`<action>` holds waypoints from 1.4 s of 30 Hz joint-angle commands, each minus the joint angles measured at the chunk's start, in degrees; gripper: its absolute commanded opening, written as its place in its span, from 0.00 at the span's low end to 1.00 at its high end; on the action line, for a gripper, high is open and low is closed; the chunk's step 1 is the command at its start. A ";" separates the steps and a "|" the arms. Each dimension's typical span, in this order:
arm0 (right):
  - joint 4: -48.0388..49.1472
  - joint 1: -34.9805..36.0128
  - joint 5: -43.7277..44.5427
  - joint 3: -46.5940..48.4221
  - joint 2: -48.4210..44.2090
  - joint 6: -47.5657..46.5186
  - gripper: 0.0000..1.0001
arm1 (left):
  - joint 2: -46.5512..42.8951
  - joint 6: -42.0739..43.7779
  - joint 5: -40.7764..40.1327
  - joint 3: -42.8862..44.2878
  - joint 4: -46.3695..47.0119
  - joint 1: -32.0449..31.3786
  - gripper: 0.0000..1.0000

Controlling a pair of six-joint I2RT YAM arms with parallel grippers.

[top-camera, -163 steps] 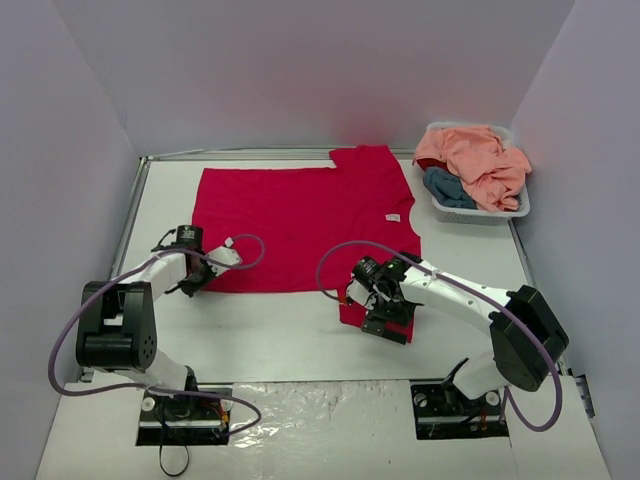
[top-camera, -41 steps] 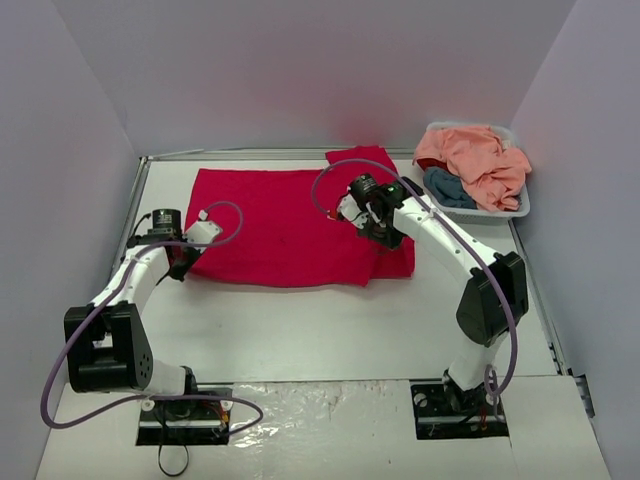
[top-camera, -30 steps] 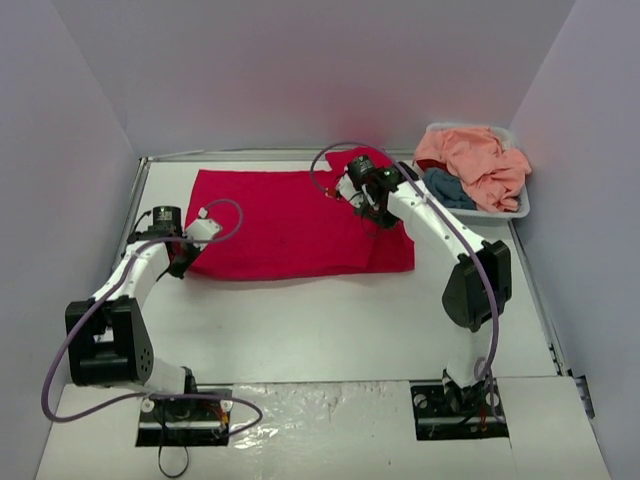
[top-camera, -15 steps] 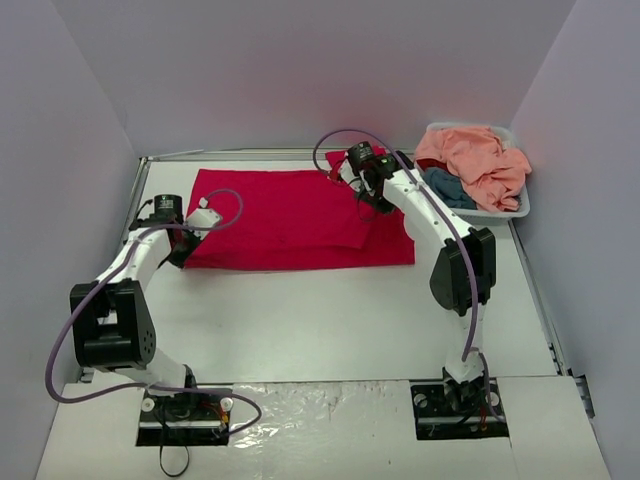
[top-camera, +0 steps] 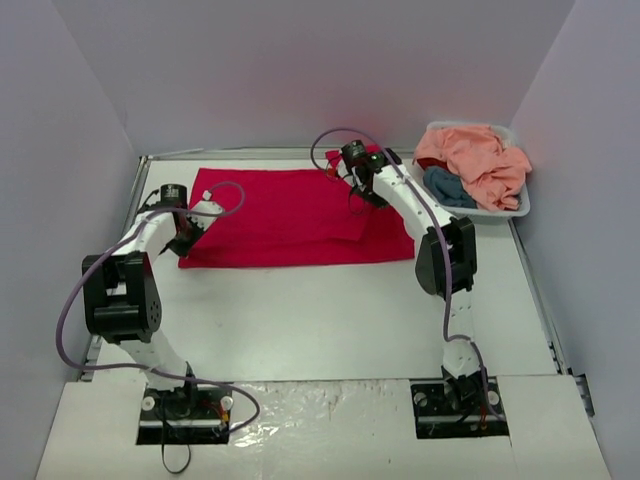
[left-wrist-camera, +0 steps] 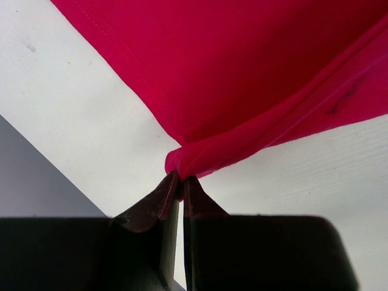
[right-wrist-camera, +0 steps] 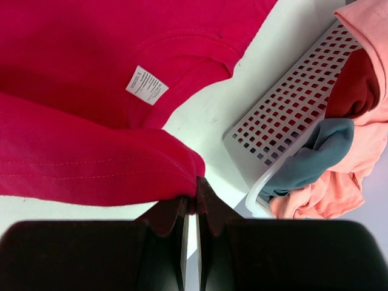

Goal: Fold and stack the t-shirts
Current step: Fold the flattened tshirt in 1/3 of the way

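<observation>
Crimson t-shirt (top-camera: 290, 215) folded lengthwise, white neck label (right-wrist-camera: 147, 85) showing, hem pinched

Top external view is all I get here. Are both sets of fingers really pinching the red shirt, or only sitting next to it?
Observer: The left wrist view shows the left fingers shut on a folded corner of the red shirt.
Operator: And the right side?
Observer: The right fingers are shut on a doubled-over edge, with the white neck label uncovered just beyond.
Operator: Anything in the basket besides the peach shirt?
Observer: The right wrist view shows a dark red cloth tucked against it, next to a teal shirt.
</observation>
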 commanded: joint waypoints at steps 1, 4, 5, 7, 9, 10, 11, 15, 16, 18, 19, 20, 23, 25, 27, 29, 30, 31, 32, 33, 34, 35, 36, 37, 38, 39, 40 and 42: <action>-1.16 -0.71 2.89 3.38 0.88 -1.10 0.00 | 0.55 0.52 -1.40 3.36 -2.00 0.53 0.03; -1.16 -1.15 3.07 4.61 2.19 -1.19 0.00 | 2.13 0.70 -1.40 4.85 -2.53 0.53 0.03; -1.07 -1.24 3.07 4.88 2.37 -1.19 0.00 | 2.48 0.70 -1.22 5.47 -2.62 0.45 0.03; -0.98 -1.50 2.98 5.49 2.98 -1.28 0.00 | 3.45 0.70 -1.22 5.91 -2.71 0.53 0.02; -0.81 -1.67 2.98 5.93 3.51 -1.28 0.00 | 4.41 0.70 -1.31 6.35 -2.71 0.53 0.02; -0.63 -1.76 2.98 6.11 3.95 -1.19 0.00 | 4.77 0.70 -1.31 6.53 -2.71 0.53 0.02; -0.46 -1.85 2.98 6.11 4.13 -1.28 0.00 | 4.86 0.70 -1.22 6.61 -2.80 0.45 0.03; 0.16 -2.20 3.24 6.72 5.10 -1.19 0.00 | 6.08 0.70 -1.22 7.23 -2.62 0.36 0.02; 0.16 -2.20 3.25 6.99 5.62 -1.19 0.00 | 6.35 0.70 -1.31 7.32 -2.62 0.36 0.02; 0.25 -2.20 3.42 7.34 6.33 -1.28 0.00 | 6.96 0.61 -1.40 7.58 -2.45 0.45 0.03; 0.33 -2.20 3.51 7.43 6.85 -1.28 0.00 | 7.23 0.70 -1.48 7.67 -2.45 0.45 0.03; 0.42 -2.20 3.42 7.69 7.20 -1.19 0.00 | 7.40 0.52 -1.57 7.76 -2.36 0.36 0.03; 0.77 -2.20 3.86 7.78 8.26 -1.19 0.00 | 8.02 0.61 -1.92 8.02 -2.10 0.45 0.03; 0.95 -2.20 4.04 8.04 8.96 -1.19 0.00 | 8.46 0.52 -1.92 8.20 -2.01 0.45 0.03; 1.12 -2.20 4.04 8.30 9.23 -1.19 0.00 | 8.98 0.61 -2.01 8.55 -1.92 0.45 0.03; 1.21 -2.20 4.21 8.66 9.84 -1.19 0.00 | 9.60 0.52 -2.10 9.07 -1.92 0.45 0.03; 1.30 -2.20 4.39 8.92 10.19 -1.19 0.00 | 9.78 0.61 -2.19 9.25 -1.83 0.36 0.03; 1.30 -2.20 4.56 9.10 10.46 -1.19 0.00 | 10.04 0.52 -2.27 9.43 -1.83 0.45 0.03; 1.30 -2.20 4.65 9.27 10.63 -1.19 0.00 | 10.39 0.52 -2.36 9.78 -1.83 0.45 0.03; 1.39 -2.20 4.74 9.45 10.81 -1.19 0.00 | 10.48 0.61 -2.54 9.95 -1.83 0.45 0.04; 1.39 -2.20 4.74 9.62 11.07 -1.28 0.00 | 10.66 0.61 -2.54 10.13 -1.83 0.36 0.06; 1.39 -2.20 4.91 9.89 11.25 -1.28 0.00 | 10.74 0.52 -2.63 10.13 -1.74 0.45 0.08; 1.39 -2.20 4.92 9.98 11.42 -1.28 0.00 | 10.75 0.43 -2.63 10.22 -1.57 0.36 0.18; 1.48 -2.20 4.83 10.32 11.69 -1.28 0.00 | 10.75 0.43 -2.89 10.13 -1.48 0.36 0.22; 1.56 -2.20 4.83 10.68 11.78 -1.19 0.00 | 10.48 0.35 -2.98 10.04 -1.22 0.45 0.25; 1.56 -2.20 4.74 10.94 12.04 -1.28 0.00 | 10.22 0.17 -3.15 9.52 -0.95 0.45 0.30; 1.56 -2.20 4.74 11.38 12.22 -1.28 0.00 | 9.78 0.08 -3.33 9.17 -0.69 0.45 0.39; 1.65 -2.20 4.65 11.82 12.57 -1.28 0.00 | 8.29 -0.09 -3.33 8.47 -0.43 0.45 0.62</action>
